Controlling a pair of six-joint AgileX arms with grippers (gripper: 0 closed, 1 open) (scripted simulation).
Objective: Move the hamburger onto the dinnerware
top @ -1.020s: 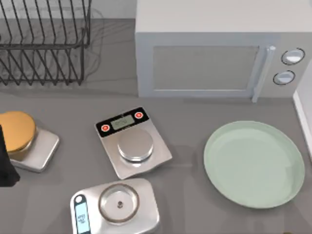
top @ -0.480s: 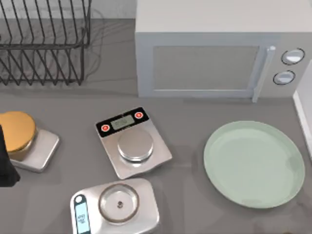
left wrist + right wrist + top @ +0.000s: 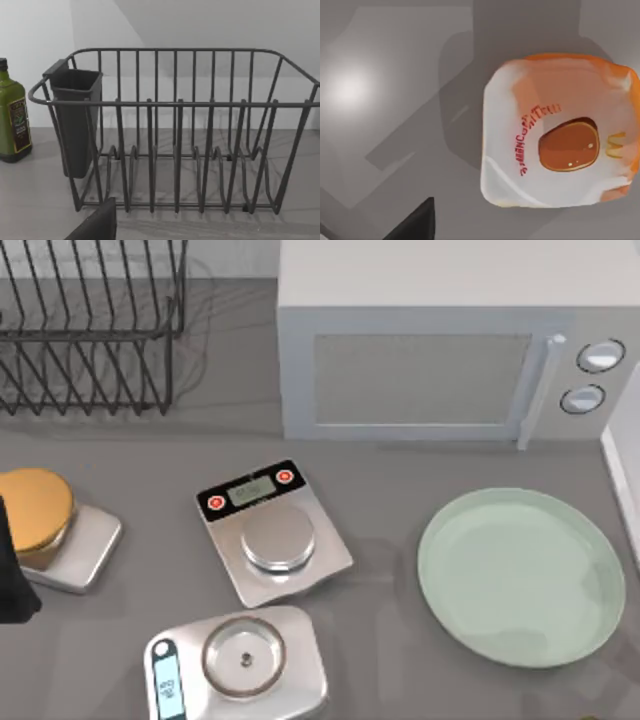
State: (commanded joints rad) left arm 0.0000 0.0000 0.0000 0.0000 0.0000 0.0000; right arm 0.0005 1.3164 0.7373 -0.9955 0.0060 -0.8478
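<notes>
- Right hand [image 3: 415, 222]: a dark wedge of it pokes into the right wrist view. I can't tell whether it's open or closed, and nothing suggests it's gripping anything.
- The hamburger [image 3: 560, 137] lies directly under that wrist camera, flat on bare grey worktop [image 3: 385, 90]. It's an orange and whitish wrapped thing with red lettering on top, not lifted as far as I can see.
- What changed: half a second ago a faint shadow lay over the dinnerware [image 3: 520, 575] at its near-right rim, and now it's gone. Nothing else on the worktop has shifted.
- My read is that the right arm is on the move around the worktop's near right corner, probably lining up over the burger. The plate is bare, so the pick hasn't happened and the whole carry is still to do.
- Left hand [image 3: 95, 225] is parked at the worktop's left edge, facing the dish rack [image 3: 175, 150] and a green bottle [image 3: 12, 122]. Can't tell its state either.
- Hard to make out: how the burger lies relative to the plate, since I can't tie the two together. There's a tiny speck at the top view's bottom right edge, too small to call.
</notes>
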